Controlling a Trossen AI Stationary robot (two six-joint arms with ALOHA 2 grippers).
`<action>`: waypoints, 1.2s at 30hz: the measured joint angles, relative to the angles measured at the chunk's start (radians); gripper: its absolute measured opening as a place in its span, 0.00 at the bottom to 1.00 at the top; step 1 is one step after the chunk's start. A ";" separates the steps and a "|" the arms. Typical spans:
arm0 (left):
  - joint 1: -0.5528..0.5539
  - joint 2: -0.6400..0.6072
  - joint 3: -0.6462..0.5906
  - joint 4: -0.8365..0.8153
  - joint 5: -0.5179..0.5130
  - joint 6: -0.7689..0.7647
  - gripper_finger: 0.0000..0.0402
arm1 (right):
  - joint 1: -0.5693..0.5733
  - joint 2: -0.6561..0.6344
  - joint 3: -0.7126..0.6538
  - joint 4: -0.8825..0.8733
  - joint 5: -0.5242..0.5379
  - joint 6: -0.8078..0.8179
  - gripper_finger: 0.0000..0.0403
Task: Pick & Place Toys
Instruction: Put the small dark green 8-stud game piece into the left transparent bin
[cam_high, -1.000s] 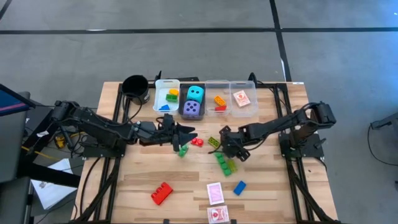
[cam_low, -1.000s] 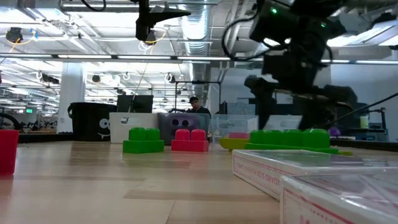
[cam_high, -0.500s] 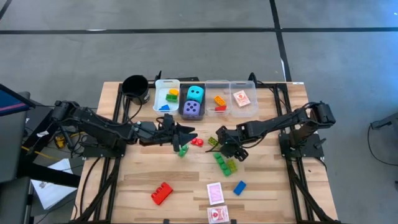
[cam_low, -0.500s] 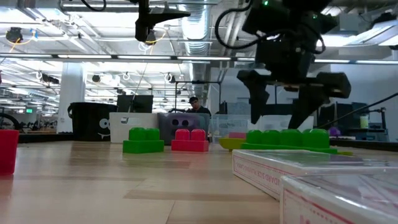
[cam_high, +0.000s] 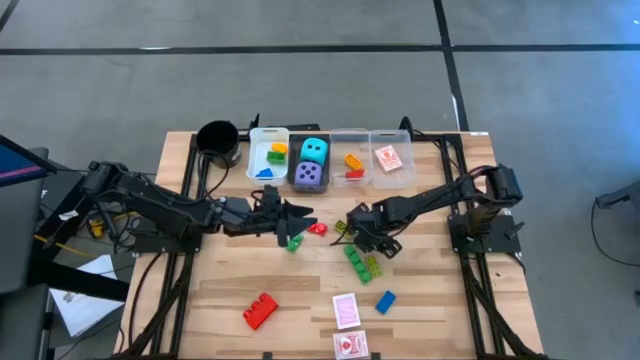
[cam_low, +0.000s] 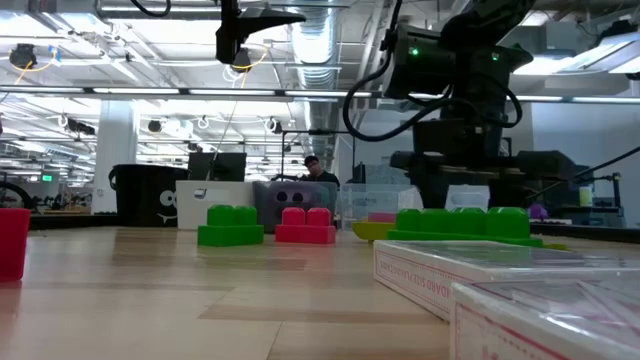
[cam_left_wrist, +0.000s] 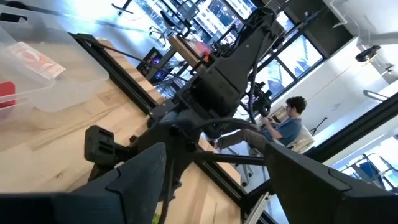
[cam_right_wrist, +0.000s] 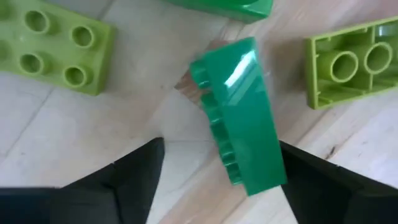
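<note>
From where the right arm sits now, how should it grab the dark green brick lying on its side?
Grip the dark green brick across its narrow width, on the open underside and the studded face, coming straight down. It lies on its side between the open jaws of the right gripper, so those long faces are exposed.

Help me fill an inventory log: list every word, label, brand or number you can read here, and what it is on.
Card box edge, low view: red print, too blurred to read.
Loose card on the table: red pattern, too small to read.
Card in the bin: too small to read.
Purple die and cyan die: dots only, no numerals.
Nothing else carries legible text.
</note>
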 joint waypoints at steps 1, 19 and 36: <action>0.000 0.000 0.000 -0.001 0.000 0.000 0.67 | -0.004 0.000 0.000 -0.003 -0.004 0.005 0.70; 0.003 0.000 0.000 -0.008 0.000 0.001 0.67 | -0.029 -0.020 0.199 -0.093 0.019 0.262 0.06; 0.003 0.000 0.000 -0.008 0.000 0.002 0.67 | -0.156 -0.021 0.311 -0.223 -0.154 0.882 0.29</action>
